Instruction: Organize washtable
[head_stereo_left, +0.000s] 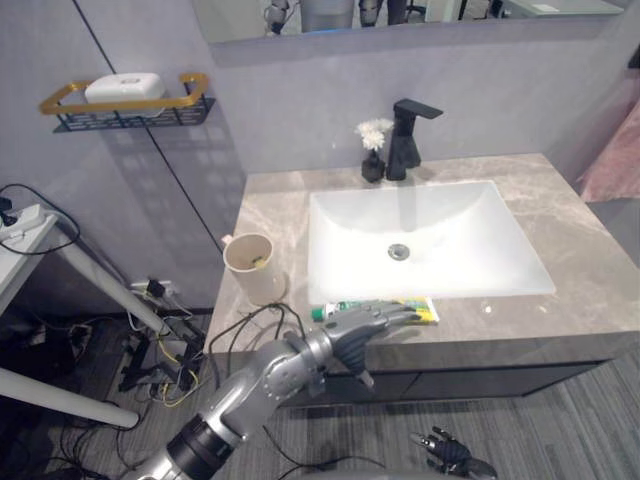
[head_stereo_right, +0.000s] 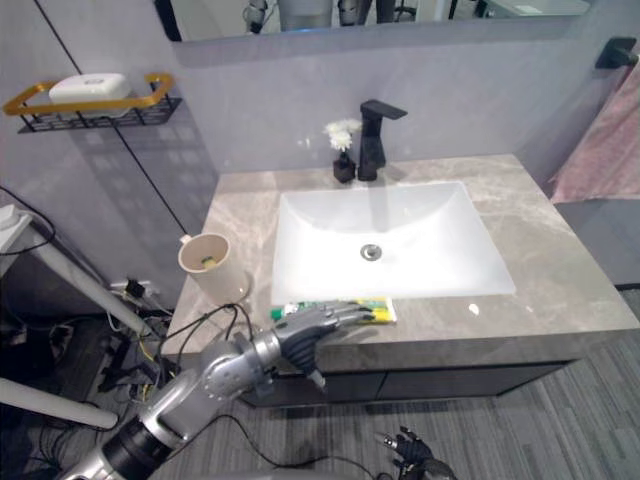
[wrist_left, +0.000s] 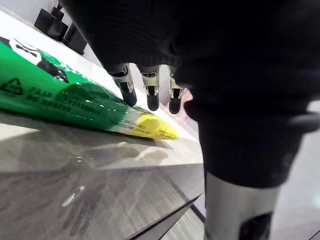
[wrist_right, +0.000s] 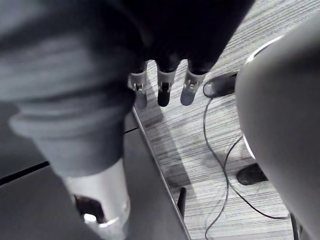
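Fingers, left hand: straight to lightly bent and held low over the item. The thumb hangs apart in front of the bench edge, and nothing is clasped. Whether the tips touch the item cannot be told; the left wrist view suggests a slight gap.

Item: toothpaste tube, green body with a flat yellow end. It lies flat directly under the fingers, along the front strip of the bench between the sink and the bench edge. The yellow end shows just past the fingertips and the cap end on the wrist side.

Handling, judged: light, soft-walled, glossy and likely slippery, so the body will dent under pressure. It is best taken across the fuller middle or near the cap, fingers over and thumb under. The thin crimped end offers poor purchase.

Nearby: cup, left of the fingers and a little behind.

Hidden or unclear: the hand covers the tube's middle in the eye views. The small yellowish thing inside the cup is not identifiable.

Right hand: low by the floor, well apart from the fingers, its own fingers hanging straight.
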